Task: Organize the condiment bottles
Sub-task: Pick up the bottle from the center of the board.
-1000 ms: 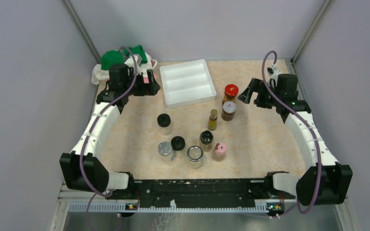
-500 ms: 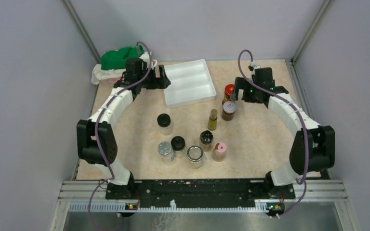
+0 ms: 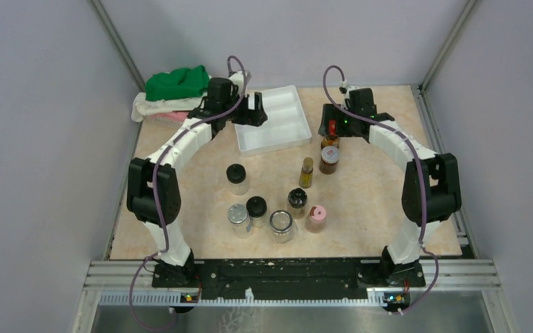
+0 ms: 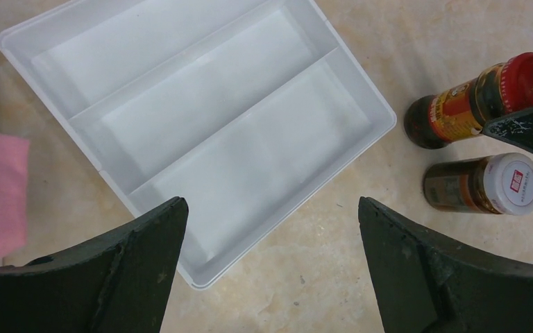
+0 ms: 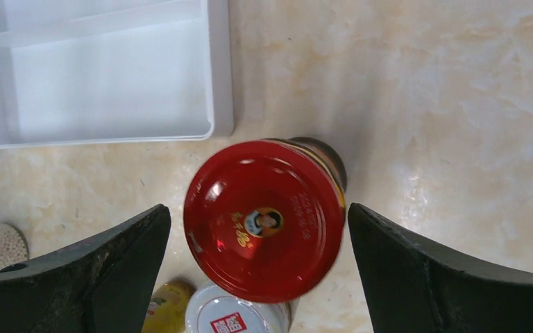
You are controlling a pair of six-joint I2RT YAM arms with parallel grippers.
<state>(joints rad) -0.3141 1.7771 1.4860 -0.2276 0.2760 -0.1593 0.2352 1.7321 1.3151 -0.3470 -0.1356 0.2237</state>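
Reaching over the beige marbled table (image 3: 382, 187) in the overhead view, the left gripper (image 3: 253, 111) hangs above the left edge of the white three-compartment plastic tray (image 3: 281, 114). The right gripper (image 3: 329, 121) sits over the red-capped dark glass sauce bottle (image 3: 331, 130), which stands just right of the tray. Just in front of that bottle is the white-and-red-capped brown jar (image 3: 330, 158), and near it the slim amber bottle (image 3: 307, 172). Nearer the arm bases and well apart from the tray stand the tall black-capped clear jar (image 3: 236, 177), a small black-capped jar (image 3: 256, 207), a silver-capped shaker jar (image 3: 238, 216), a wide silver-lidded jar (image 3: 281, 225), a dark-topped small jar (image 3: 297, 199) and a pink-capped jar (image 3: 316, 217). A green cloth (image 3: 175, 82) lies at the far left corner. From the left wrist, the left gripper's jaws are spread wide and hold nothing; all three tray compartments lie below, with the two capped bottles off to the right. From the right wrist, the dark fingers (image 5: 118, 257) stand wide on either side of the red cap with a gap on each side, touching nothing, and the tray corner is just beyond the bottle.
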